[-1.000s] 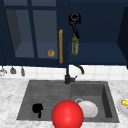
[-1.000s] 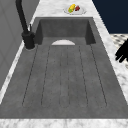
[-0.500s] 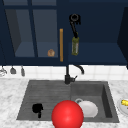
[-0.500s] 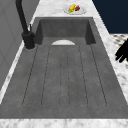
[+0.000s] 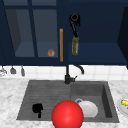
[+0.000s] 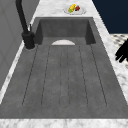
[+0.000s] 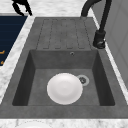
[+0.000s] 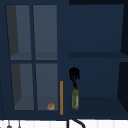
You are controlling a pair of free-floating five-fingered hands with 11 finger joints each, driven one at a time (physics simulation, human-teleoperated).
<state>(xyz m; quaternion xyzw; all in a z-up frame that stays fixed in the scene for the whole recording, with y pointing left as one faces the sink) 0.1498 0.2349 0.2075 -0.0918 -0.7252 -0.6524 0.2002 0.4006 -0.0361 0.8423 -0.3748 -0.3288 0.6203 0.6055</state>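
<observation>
The right hand and the cabinet door have moved slightly; right robot hand [image 8: 74,74] reaches the bottle's [image 8: 75,99] neck from above.

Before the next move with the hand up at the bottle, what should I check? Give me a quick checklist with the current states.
1. Right hand gripping the bottle: its fingers reach down to the neck, but firm hold cannot tell.
2. Bottle upright on the shelf: ok.
3. Room beside the bottle: the door handle is close on its left, so cannot tell.
4. Left hand out of the way: ok, it is open, holds nothing and sits low at the counter's front edge.
5. Straight path down clear: not ok, the faucet stands just below the bottle.
6. Basin free: not ok, a plate lies in it.
</observation>
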